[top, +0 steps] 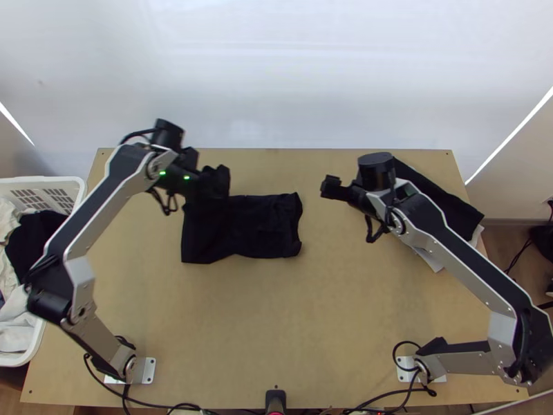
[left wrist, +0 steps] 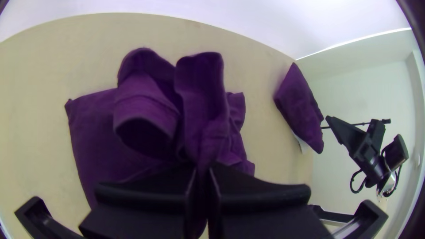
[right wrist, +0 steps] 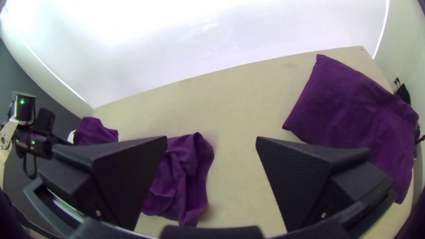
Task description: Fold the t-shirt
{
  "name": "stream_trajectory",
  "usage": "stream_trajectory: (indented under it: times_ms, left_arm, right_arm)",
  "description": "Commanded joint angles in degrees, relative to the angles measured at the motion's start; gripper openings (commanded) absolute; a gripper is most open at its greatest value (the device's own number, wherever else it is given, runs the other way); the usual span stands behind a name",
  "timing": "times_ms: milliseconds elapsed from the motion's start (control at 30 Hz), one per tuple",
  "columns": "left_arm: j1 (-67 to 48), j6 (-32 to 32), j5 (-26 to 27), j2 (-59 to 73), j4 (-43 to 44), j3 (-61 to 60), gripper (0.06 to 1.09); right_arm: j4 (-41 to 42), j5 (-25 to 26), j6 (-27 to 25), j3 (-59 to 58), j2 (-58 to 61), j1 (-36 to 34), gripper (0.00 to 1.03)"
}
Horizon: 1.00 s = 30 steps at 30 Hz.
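We've got the left gripper (top: 220,182) clamped on the t-shirt (top: 266,227), over its left part. Wrist view of the left gripper (left wrist: 202,171): the two fingers close in on a pinch of fabric, with raised cloth running into the grip. Two loose folds stand up just beside that pinch; one curls round into an open tube.

Rest of the shirt lies on the table (top: 276,318) below the left gripper and out toward the right one. It's in a compact, roughly oblong shape, rumpled at the end nearest the right gripper (top: 332,187).

Right gripper: we see its fingers wide apart, nothing between them but a gap, with the shirt's rumpled end and bare tabletop in view below. It's up above the table, near the shirt's right end, not touching it.

Past the right gripper, on its right, we have a dark folded cloth (top: 453,207) lying on some white cloth (top: 430,259), partly under the arm in the top view. Well left of the left gripper: white laundry basket (top: 69,182) holding white and dark clothes (top: 29,242).
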Motion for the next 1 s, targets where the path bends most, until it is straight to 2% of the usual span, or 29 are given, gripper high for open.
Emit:
stream_trajectory:
  times_ms: [0, 467, 500, 533, 567, 600, 700, 767, 867, 967]
  left_arm:
    - [-6.3, -2.8, -0.6, 7.5, 1.3, 6.5, 0.09]
    - [-17.5, -4.7, -1.6, 17.9, 2.3, 15.6, 0.09]
    - [-18.3, -4.2, -1.1, 18.0, 2.3, 15.9, 0.19]
    - [-19.1, -3.7, -0.2, 17.9, 2.3, 16.4, 0.45]
    - [-19.6, -3.3, 0.5, 17.4, 2.3, 16.7, 0.85]
    - [-20.0, -2.4, 1.6, 17.3, 2.6, 17.9, 1.06]
    - [-20.4, -3.3, 2.4, 15.5, 2.0, 23.8, 1.04]
    - [-20.2, -4.7, 5.0, 14.0, 1.9, 27.1, 1.04]
    - [-19.0, -6.9, 9.4, 11.4, 4.3, 28.2, 1.04]
    - [-16.5, -6.9, 9.9, 9.4, 4.2, 27.9, 1.04]
  right_arm:
    - [-0.3, 0.0, 0.0, -2.2, -3.2, -2.9, 0.93]
    - [-0.6, 0.0, 0.0, -2.3, -4.9, -6.1, 0.93]
    - [-0.5, 0.0, 0.0, -2.3, -4.9, -6.4, 0.93]
    - [-0.5, 0.0, 0.0, -2.3, -4.9, -6.6, 0.93]
    - [-0.5, 0.0, 0.0, -2.4, -4.9, -6.9, 0.93]
    - [-0.5, 0.0, 0.1, -2.5, -4.9, -7.1, 0.93]
    - [-0.3, 0.0, 0.8, -3.8, -4.5, -7.3, 0.95]
    - [-0.2, 0.0, 1.6, -5.0, -3.7, -7.0, 0.98]
    - [-0.2, 0.0, 2.2, -5.5, -1.9, -4.9, 0.98]
    - [-0.1, 0.0, 3.3, -5.0, 1.1, -3.0, 0.98]
